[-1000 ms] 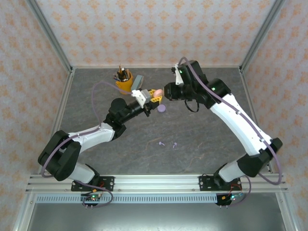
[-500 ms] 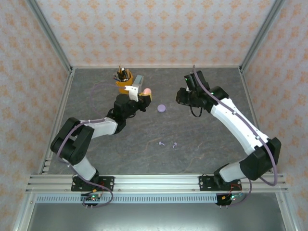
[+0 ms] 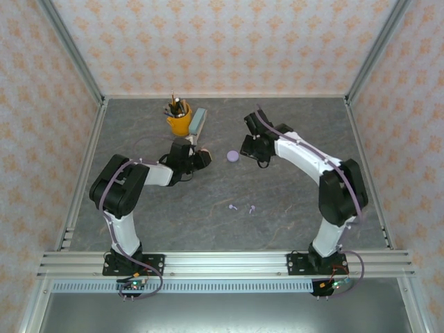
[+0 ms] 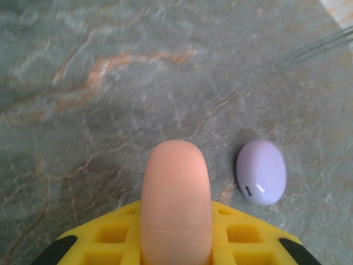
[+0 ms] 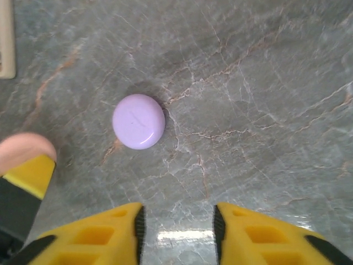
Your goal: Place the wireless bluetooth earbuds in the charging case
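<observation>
Nearest me, two lilac earbuds (image 3: pixel 232 207) are lying loose on the stone table (image 3: pixel 291 208), close together and well apart from both arms. Tiny, stemmed and round-headed, they are looking likely to roll or skid away if a finger comes down off-centre.

Farther in, the left claw (image 4: pixel 175 245) is clamping tight on a pink case (image 4: pixel 175 187), low over the table. Smooth and egg-shaped, that case could squirt out of the pinch.

Just beside it, the lilac case (image 5: pixel 138 121) is resting flat, untouched and, as far as I can judge, closed, so no earbud is going in until it is opened. The right claw (image 5: pixel 176 221) is hovering just short of it, fingers standing apart and gripping nothing.

The two claws are working very near each other here. A reach for the lilac case could knock the pink one or push the lilac one sliding.

At the back, a cup of pens (image 3: pixel 179 121) is standing near the left arm's wrist and could tip if that arm swings.
</observation>
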